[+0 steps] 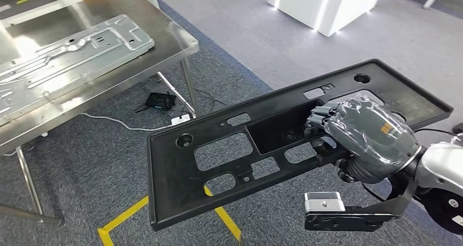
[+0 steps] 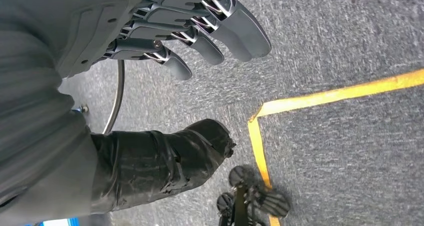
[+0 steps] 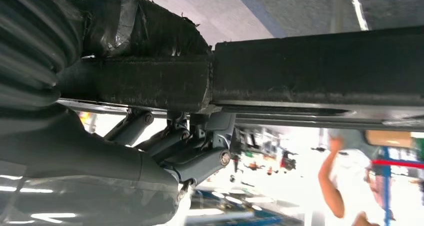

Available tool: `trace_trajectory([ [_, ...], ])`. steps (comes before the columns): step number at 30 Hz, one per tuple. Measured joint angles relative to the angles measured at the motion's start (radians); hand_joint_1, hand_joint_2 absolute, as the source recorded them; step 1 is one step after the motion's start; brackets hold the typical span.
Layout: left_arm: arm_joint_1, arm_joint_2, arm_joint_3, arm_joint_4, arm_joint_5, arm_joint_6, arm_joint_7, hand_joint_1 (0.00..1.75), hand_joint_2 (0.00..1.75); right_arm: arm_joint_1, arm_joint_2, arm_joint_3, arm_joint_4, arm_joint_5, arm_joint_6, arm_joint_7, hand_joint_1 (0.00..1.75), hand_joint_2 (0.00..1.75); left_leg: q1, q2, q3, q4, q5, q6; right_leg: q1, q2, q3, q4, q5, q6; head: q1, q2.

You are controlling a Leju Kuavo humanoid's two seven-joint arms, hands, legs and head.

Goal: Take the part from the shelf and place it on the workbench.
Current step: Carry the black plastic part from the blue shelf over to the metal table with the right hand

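Head view: right hand point(image 1: 360, 142) grips flat black plastic panel with cutouts point(image 1: 229, 164) centre frame; steel workbench point(image 1: 164, 55) upper left; left hand point(image 2: 165, 40) empty, fingers apart.

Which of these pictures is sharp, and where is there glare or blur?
Head view: sharp, with window glare on the shiny steel workbench. Left wrist view: grey carpet slightly motion-blurred. Right wrist view: background washed out white, long black plastic panel dark and close against it.

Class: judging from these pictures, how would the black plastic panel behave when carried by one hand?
The black panel probably stays stiff: it juts straight past the right hand without sagging. Its many cut-outs suggest it is light for its size. Gripped off-centre, it may tilt.
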Motion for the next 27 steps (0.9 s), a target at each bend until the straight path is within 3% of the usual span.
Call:
trace_trajectory([
  [2,-0.001,0.001,0.0,0.0,0.0,0.0,0.0,0.0,1.75,-0.001,0.0,0.0,0.0,0.0,0.0,0.0,1.75,1.75,-0.011,0.023,0.059,-0.108,0.033,0.012,0.004,-0.02,0.007,0.0,-0.006,0.005,0.0,0.0],
  [3,-0.001,0.001,0.0,0.0,0.0,0.0,-0.001,0.0,1.75,-0.001,0.0,0.0,0.0,0.0,0.0,0.0,1.75,1.75,-0.016,0.026,0.069,-0.128,0.033,0.017,0.006,-0.029,0.01,-0.001,-0.008,0.008,0.001,0.0],
  [5,0.002,0.004,0.0,0.0,0.0,0.001,-0.001,0.0,1.75,-0.001,0.0,0.0,0.0,0.0,0.0,0.0,1.75,1.75,-0.018,0.008,0.072,-0.134,0.034,0.028,0.008,-0.045,0.016,-0.006,-0.011,0.017,0.001,0.0],
  [6,0.003,0.006,0.0,0.0,0.0,0.001,-0.001,0.0,1.75,-0.002,0.0,0.0,0.0,0.0,0.0,0.0,1.75,1.75,-0.015,-0.001,0.076,-0.141,0.037,0.033,0.007,-0.039,0.019,-0.004,-0.016,0.023,0.002,0.0],
  [8,0.001,0.007,0.0,0.0,0.0,0.001,-0.001,0.0,1.75,-0.004,-0.001,0.0,0.0,0.0,-0.001,0.0,1.75,1.75,-0.008,-0.015,0.088,-0.155,0.042,0.044,0.004,0.008,0.001,0.044,-0.047,0.032,0.005,0.0],
  [10,-0.003,0.006,0.0,0.0,0.0,0.001,-0.001,0.0,1.75,-0.002,-0.002,0.0,0.0,0.0,-0.001,0.0,1.75,1.75,-0.005,-0.029,0.09,-0.158,0.043,0.051,0.001,0.061,-0.063,0.167,-0.103,0.035,0.008,0.0],
  [11,-0.005,0.005,0.0,0.0,0.0,0.0,-0.001,0.0,1.75,0.0,-0.002,0.0,0.001,0.0,0.0,0.0,1.75,1.75,-0.005,-0.036,0.09,-0.156,0.042,0.053,0.0,0.071,-0.099,0.23,-0.123,0.037,0.01,0.0],
  [12,-0.004,0.004,0.0,0.0,0.0,0.0,-0.001,0.0,1.75,0.001,-0.002,0.0,0.001,0.0,0.0,0.0,1.75,1.75,-0.005,-0.044,0.089,-0.154,0.041,0.053,-0.001,0.075,-0.124,0.266,-0.126,0.038,0.01,0.0],
  [13,-0.004,0.004,0.0,0.0,0.0,0.0,-0.001,0.0,1.75,0.002,-0.002,0.0,0.001,0.0,0.0,0.0,1.75,1.75,-0.005,-0.051,0.089,-0.151,0.039,0.053,-0.003,0.076,-0.13,0.264,-0.108,0.04,0.01,0.0],
  [14,-0.004,0.004,0.0,0.0,0.0,0.0,-0.001,0.0,1.75,0.002,-0.002,0.0,0.001,0.0,0.0,0.0,1.75,1.75,-0.003,-0.059,0.089,-0.147,0.036,0.051,-0.005,0.077,-0.117,0.225,-0.074,0.041,0.011,0.0],
  [15,-0.004,0.003,0.0,0.0,0.0,0.0,-0.001,0.0,1.75,0.002,-0.002,0.0,0.001,0.0,0.0,0.0,1.75,1.75,-0.002,-0.067,0.089,-0.14,0.031,0.047,-0.009,0.081,-0.09,0.158,-0.034,0.042,0.011,0.0],
  [17,-0.003,0.004,0.0,0.0,0.0,0.0,-0.001,0.0,1.75,0.002,-0.002,0.0,0.001,0.0,0.0,0.0,1.75,1.75,-0.002,-0.081,0.083,-0.126,0.023,0.036,-0.012,0.096,-0.041,0.047,0.009,0.043,0.011,0.0],
  [20,-0.002,0.006,0.0,0.0,0.0,0.0,-0.001,0.0,1.75,0.002,-0.003,0.0,0.0,0.0,-0.001,0.001,1.75,1.75,-0.001,-0.096,0.073,-0.124,0.024,0.02,-0.008,0.096,-0.028,0.017,0.013,0.03,0.01,0.0],
  [22,-0.001,0.006,0.0,0.0,0.0,0.0,-0.001,0.0,1.75,0.0,-0.003,0.0,0.0,0.0,-0.001,0.002,1.75,1.75,0.0,-0.084,0.068,-0.115,0.016,0.011,-0.01,0.085,-0.026,0.011,0.016,0.019,0.008,0.0],
  [23,-0.001,0.006,0.0,0.0,0.0,0.0,-0.001,0.0,1.75,-0.001,-0.003,0.0,0.0,0.0,-0.001,0.002,1.75,1.75,0.0,-0.068,0.056,-0.089,-0.001,0.006,-0.012,0.08,-0.024,0.007,0.018,0.013,0.006,0.0],
  [25,-0.003,0.006,0.0,0.001,0.0,0.0,-0.001,0.0,1.75,-0.001,-0.003,0.0,-0.001,0.0,-0.001,0.002,1.75,1.75,0.001,-0.033,0.006,0.019,-0.057,-0.003,-0.012,0.071,-0.022,0.005,0.017,0.007,0.002,0.0],
  [27,-0.003,0.004,0.0,0.001,0.0,0.0,-0.001,0.0,1.75,0.0,-0.003,0.0,-0.001,0.0,-0.001,0.002,1.75,1.75,0.003,-0.022,-0.048,0.127,-0.093,-0.007,-0.01,0.063,-0.021,0.006,0.016,0.004,0.002,0.0],
])
